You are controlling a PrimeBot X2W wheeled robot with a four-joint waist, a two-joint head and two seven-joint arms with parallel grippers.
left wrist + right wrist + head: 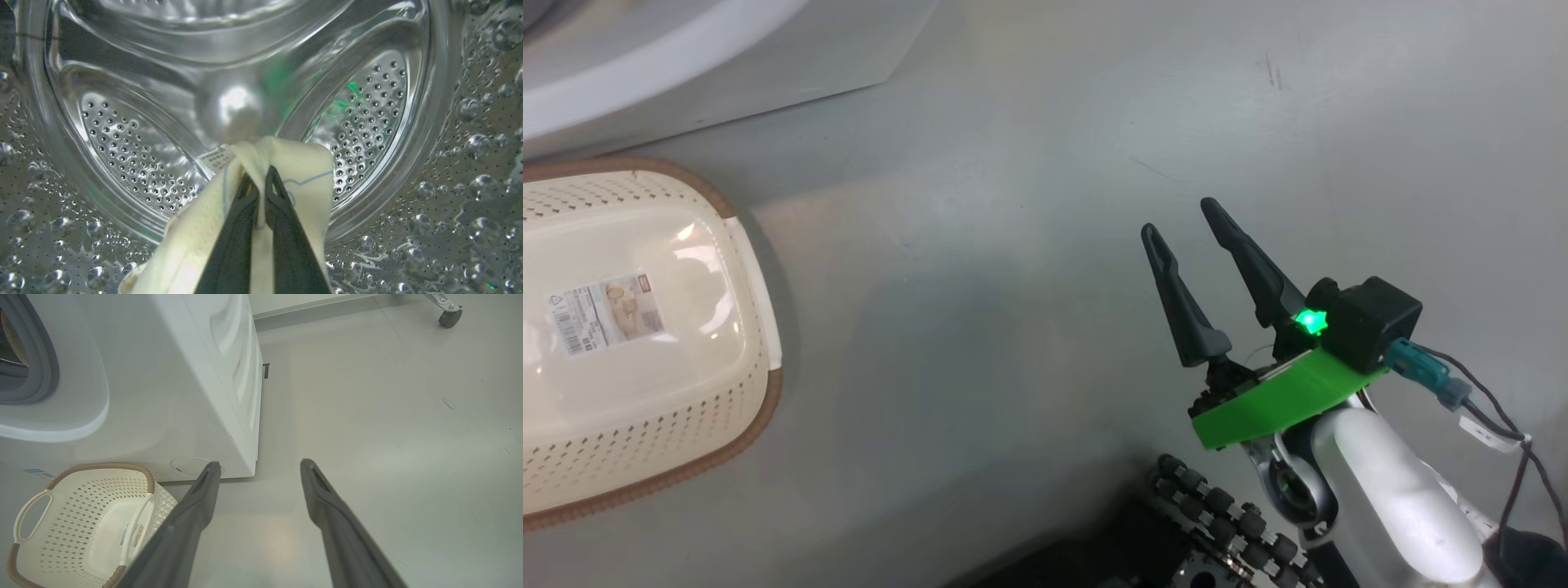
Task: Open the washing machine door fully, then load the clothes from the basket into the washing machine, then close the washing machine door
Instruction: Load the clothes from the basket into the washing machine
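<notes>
Our left hand (260,176) is clamped on a cream garment (304,163), its two dark fingers pressed together with the cloth bunched over their tips and trailing down on both sides. A white care tag sticks out at the fold. The hand and garment sit inside the steel drum (135,151). The perforated back wall lies ahead of the fingertips and the dimpled side walls curve around on every side, so the open room is mostly straight ahead.

Our right hand (1180,219) is held well above the floor (1013,245), fingers spread wide apart with nothing between them, the pale forearm rising from the lower right of the head view. Bare floor lies all around it. From the right wrist, that hand (259,464) points toward the lower front corner of the washing machine (171,375), whose grey rubber mouth shows at the far left edge.

The basket (756,327) stands on the floor just in front of the machine, well apart from the right hand, its label sticker showing on the bottom. A caster (449,316) stands far off on the floor.
</notes>
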